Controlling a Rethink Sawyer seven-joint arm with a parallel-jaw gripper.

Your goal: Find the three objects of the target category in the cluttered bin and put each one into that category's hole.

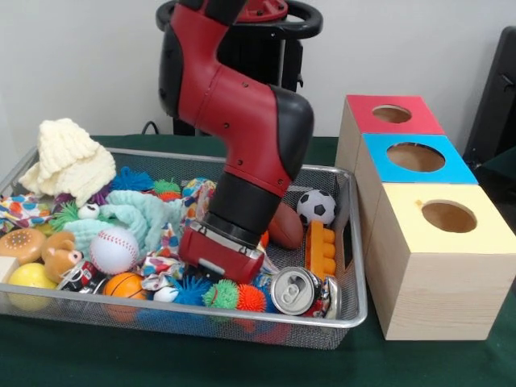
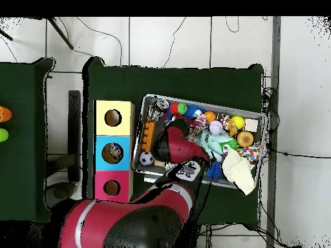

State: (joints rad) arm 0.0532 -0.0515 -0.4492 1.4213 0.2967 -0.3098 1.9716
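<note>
The red and black arm [image 1: 242,121] descends into the wire mesh bin [image 1: 355,266], and its wrist end sits low among the clutter. The gripper [image 1: 219,270] is buried in the toys; its fingers are hidden in both views, so whether they stand apart or together cannot be told.

Front view, positions relative to the gripper:
- Directly below it, toward the near rim: a blue spiky ball [image 1: 192,290], a green spiky ball [image 1: 220,294] and an orange spiky ball [image 1: 251,298], side by side.
- To its right: a crushed drink can [image 1: 295,290] lying on its side, touching the orange spiky ball. Beyond the can, a stack of orange toy bricks [image 1: 320,248].
- Upper right, behind the wrist: a brown football [image 1: 285,226] and a small soccer ball [image 1: 316,207], just beside each other.
- To its left: a baseball [image 1: 114,249], a mini basketball [image 1: 126,285], a yellow ball [image 1: 31,276] and a small teddy bear [image 1: 58,254].
- Far left, at the back corner: a cream knitted hat [image 1: 68,161]. A pale green cloth [image 1: 141,214] lies between the hat and the arm.

Outside the bin, to the right of the gripper, stands a row of three wooden boxes, each with one round hole on top: the red-topped box [image 1: 393,114], the blue-topped box [image 1: 416,157] and the yellow-topped box [image 1: 447,216]. In the overhead view, the blue-topped box's hole shows an item inside; its type cannot be determined.
</note>
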